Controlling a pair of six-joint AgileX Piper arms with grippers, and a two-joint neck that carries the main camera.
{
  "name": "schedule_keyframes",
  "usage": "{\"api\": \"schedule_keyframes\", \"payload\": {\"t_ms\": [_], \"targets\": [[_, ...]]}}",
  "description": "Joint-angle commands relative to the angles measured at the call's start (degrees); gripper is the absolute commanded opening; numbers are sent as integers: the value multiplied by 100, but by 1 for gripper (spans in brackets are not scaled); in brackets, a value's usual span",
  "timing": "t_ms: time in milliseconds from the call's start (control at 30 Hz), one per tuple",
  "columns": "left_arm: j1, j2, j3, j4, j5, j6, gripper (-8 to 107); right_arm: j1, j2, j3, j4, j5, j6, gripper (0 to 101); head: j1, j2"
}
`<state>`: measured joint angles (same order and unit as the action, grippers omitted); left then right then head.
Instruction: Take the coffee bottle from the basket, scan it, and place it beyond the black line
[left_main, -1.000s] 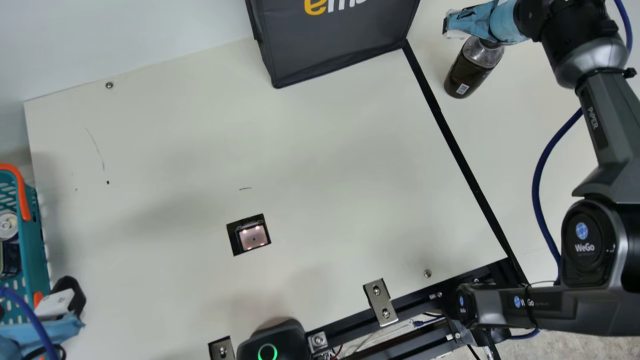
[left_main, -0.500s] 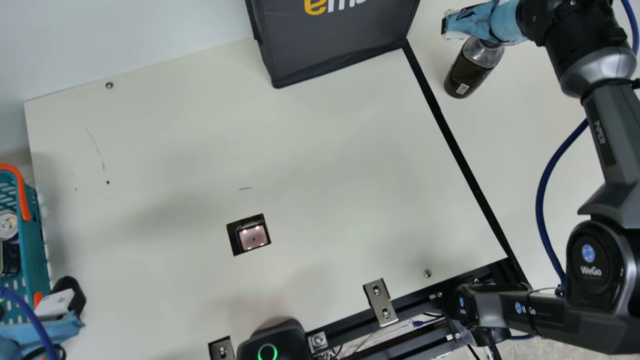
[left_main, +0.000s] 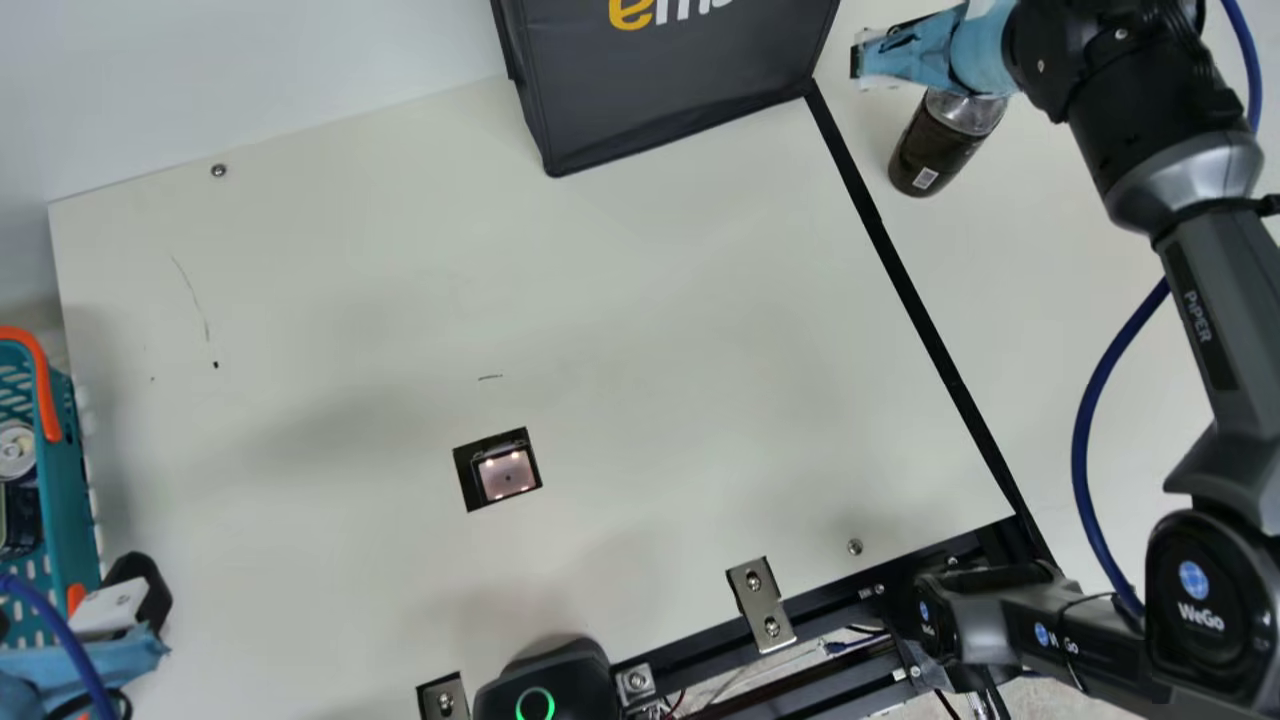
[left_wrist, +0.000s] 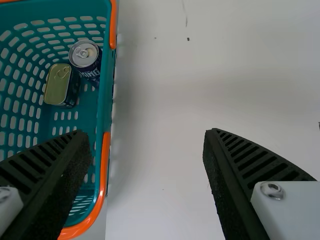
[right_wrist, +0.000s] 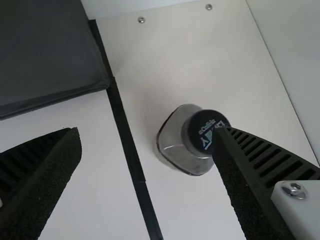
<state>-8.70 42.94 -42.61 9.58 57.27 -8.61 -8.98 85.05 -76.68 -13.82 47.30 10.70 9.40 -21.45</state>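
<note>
Just past the black line (left_main: 881, 228), on the surface (left_main: 640, 250): coffee bottle (left_main: 932, 150), standing up. Near the line: right tool (left_main: 862, 60), spread wide, close by the bottle's top. Well away, across the line: left tool (left_main: 130, 590), spread wide too, and basket (left_main: 77, 470).

Main view high, wrist views nearer, all downward.

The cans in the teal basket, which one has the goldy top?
The boxy tin with rounded corners. Its top is goldish and nearly rectangular, while the blue drink can in the basket has a round, silvery top.
</note>
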Motion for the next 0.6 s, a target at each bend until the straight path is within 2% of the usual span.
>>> {"api": "schedule_keyframes", "payload": {"t_ms": [0,567], "targets": [[0,0,0,0,0,0,90,98,-50,45,-27,1,92,91,-148,-13],[0,0,0,0,0,0,90,929,-734,689,-318,105,870,91,-148,-13]]}}
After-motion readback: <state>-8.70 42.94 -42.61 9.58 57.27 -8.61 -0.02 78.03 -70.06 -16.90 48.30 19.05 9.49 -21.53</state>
